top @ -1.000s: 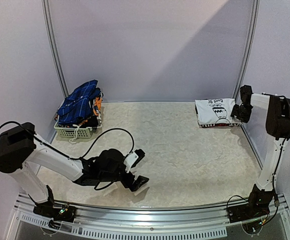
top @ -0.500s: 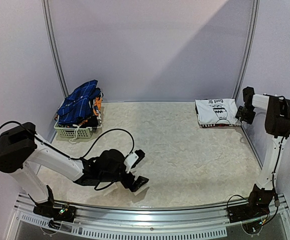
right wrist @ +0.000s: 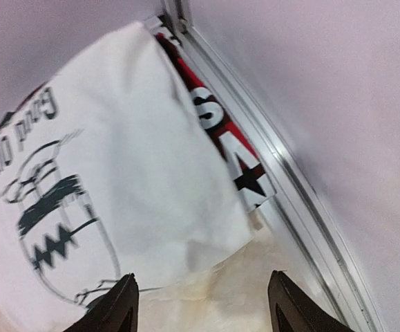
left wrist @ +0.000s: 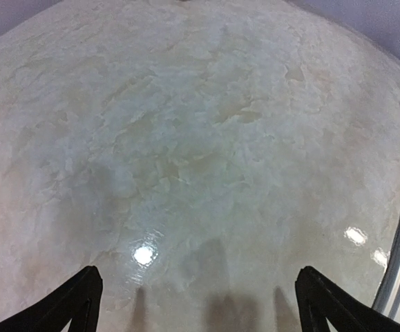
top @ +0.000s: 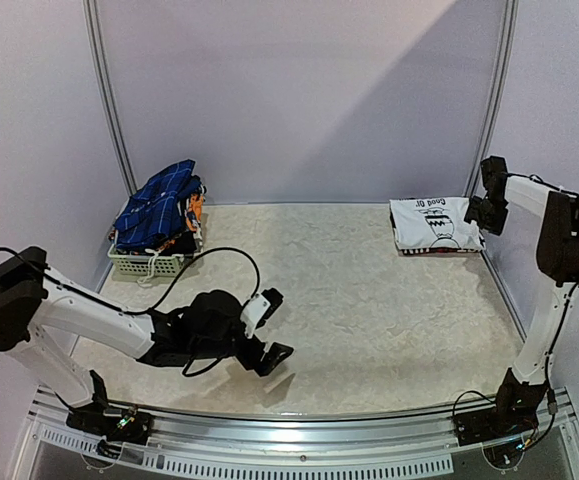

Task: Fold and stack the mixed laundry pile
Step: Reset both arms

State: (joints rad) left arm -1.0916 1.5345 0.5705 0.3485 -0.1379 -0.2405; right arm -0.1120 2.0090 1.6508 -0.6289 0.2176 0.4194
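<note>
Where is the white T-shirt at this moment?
In the top view, the white T-shirt lies at the far right corner of the table, on a red garment, beside the right gripper.

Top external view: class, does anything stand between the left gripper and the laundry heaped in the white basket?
Nothing visible does. The left gripper is open and low over the table. Only bare tabletop lies between it and the basket, which holds the laundry pile at the far left. The arm's own black cable loops over that stretch.
</note>
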